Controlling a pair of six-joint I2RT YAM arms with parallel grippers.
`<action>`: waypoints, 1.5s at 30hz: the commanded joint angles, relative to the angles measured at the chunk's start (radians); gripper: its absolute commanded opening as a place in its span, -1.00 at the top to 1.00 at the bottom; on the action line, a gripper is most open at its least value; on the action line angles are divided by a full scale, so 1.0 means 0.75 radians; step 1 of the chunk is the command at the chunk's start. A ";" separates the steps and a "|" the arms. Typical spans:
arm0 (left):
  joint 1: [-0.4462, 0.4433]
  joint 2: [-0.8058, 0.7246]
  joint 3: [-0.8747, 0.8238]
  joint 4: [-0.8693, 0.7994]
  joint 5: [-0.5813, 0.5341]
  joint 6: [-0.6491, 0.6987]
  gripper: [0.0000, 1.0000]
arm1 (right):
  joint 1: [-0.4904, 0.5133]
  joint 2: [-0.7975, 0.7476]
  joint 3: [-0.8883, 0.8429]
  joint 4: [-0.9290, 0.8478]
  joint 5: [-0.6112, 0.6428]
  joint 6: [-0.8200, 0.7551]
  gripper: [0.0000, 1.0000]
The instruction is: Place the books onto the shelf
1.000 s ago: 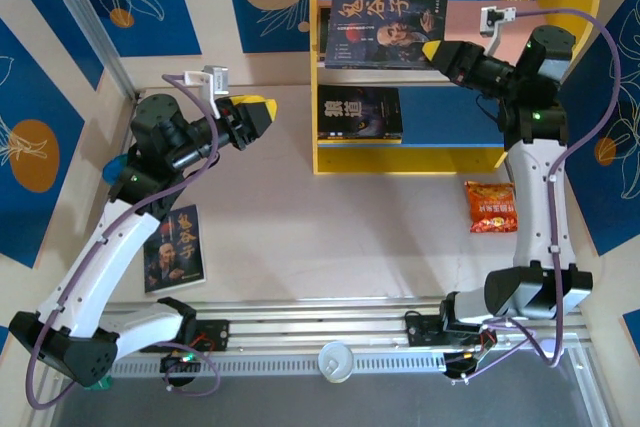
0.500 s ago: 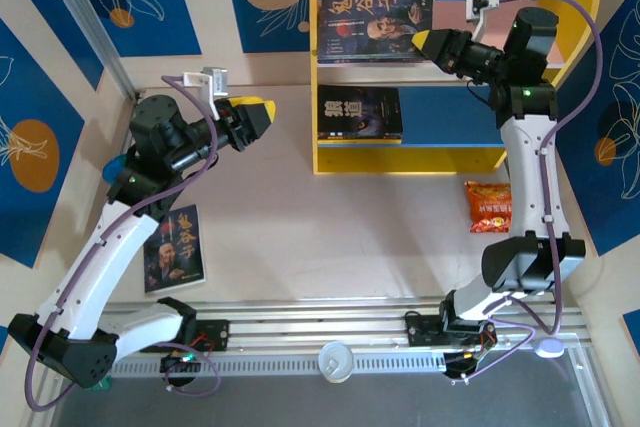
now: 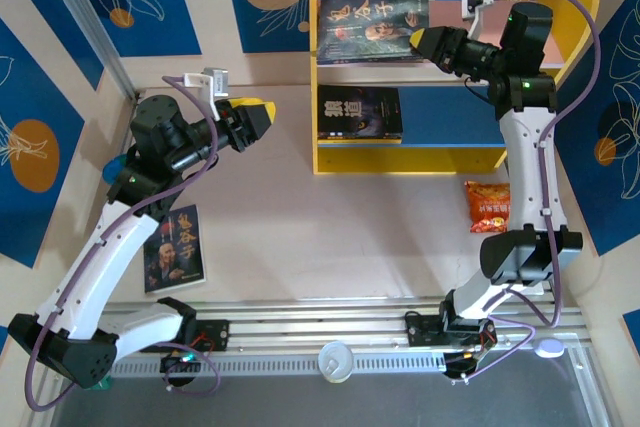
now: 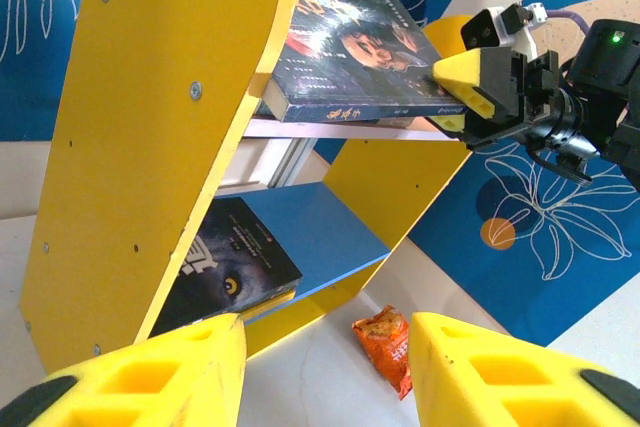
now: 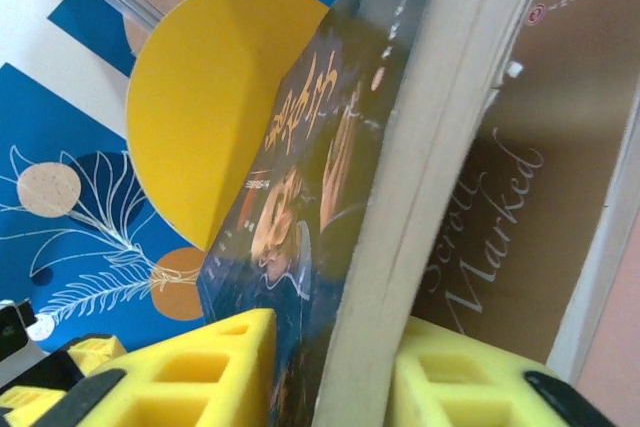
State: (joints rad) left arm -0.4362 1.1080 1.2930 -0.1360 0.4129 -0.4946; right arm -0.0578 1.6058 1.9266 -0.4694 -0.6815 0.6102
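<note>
Right gripper (image 3: 420, 42) straddles bearded-man book (image 3: 370, 25) edge on shelf (image 3: 400, 160) top board; clamped or slack, I cannot tell. I'd part jaws fully, back straight out. Left gripper (image 3: 266, 115) agape, empty.

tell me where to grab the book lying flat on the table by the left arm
Probably its right long edge, with the left tool coming down from above: the book lies flat and face up, and the left arm's link crosses over its left side, leaving the right edge free.
</note>
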 commanded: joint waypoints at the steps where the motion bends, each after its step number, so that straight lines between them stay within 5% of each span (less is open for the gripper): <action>1: -0.006 0.007 0.020 0.008 -0.005 0.013 0.08 | 0.014 0.005 0.057 -0.068 0.043 -0.098 0.27; 21: -0.007 -0.002 0.054 -0.066 -0.055 0.026 0.07 | 0.025 0.049 0.158 -0.173 0.183 -0.203 -0.34; 45: -0.006 0.002 0.082 -0.143 -0.084 0.082 0.03 | 0.014 0.026 0.179 -0.242 0.269 -0.256 -0.54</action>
State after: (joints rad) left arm -0.4362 1.1152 1.3224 -0.2295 0.3611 -0.4606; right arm -0.0418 1.6382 2.0293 -0.6209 -0.4988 0.4381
